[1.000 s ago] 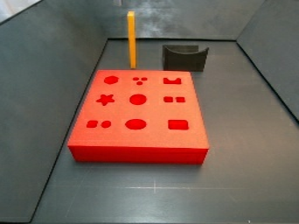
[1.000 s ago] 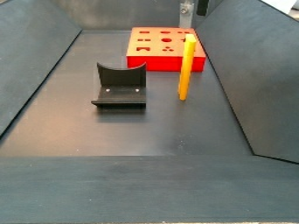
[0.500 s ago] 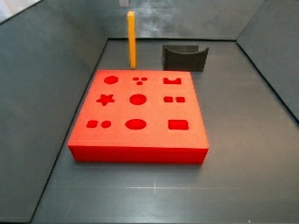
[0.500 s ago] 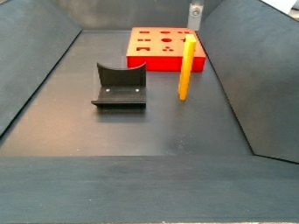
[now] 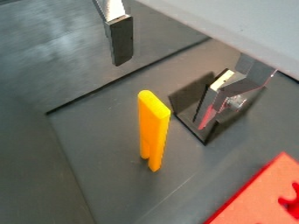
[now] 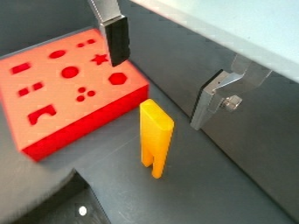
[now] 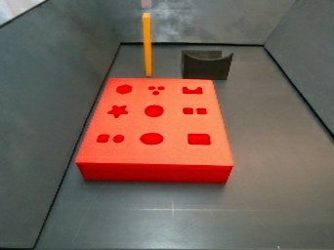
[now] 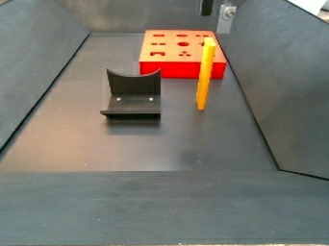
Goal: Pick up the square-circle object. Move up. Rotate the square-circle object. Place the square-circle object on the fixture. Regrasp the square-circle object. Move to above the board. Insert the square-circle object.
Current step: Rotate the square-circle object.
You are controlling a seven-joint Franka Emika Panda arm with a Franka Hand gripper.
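Note:
The square-circle object (image 7: 146, 44) is a slim yellow-orange bar standing upright on the floor behind the board (image 7: 174, 127), apart from it. It also shows in the other side view as the bar (image 8: 203, 75), to the right of the fixture (image 8: 131, 93). In both wrist views my gripper (image 5: 163, 87) (image 6: 158, 92) hangs open above the bar (image 5: 153, 131) (image 6: 156, 138), its fingers wide apart and touching nothing. One dark-padded finger (image 6: 117, 39) is over the red board (image 6: 52, 96). The dark fixture (image 5: 190, 103) stands beside the bar.
Grey walls close in the floor on all sides, and the bar stands near one wall. Only a small part of the gripper (image 8: 218, 12) shows at the top edge of a side view.
The gripper part at the top edge of a side view has shifted slightly to the right. The bar, the board and the fixture have not moved.

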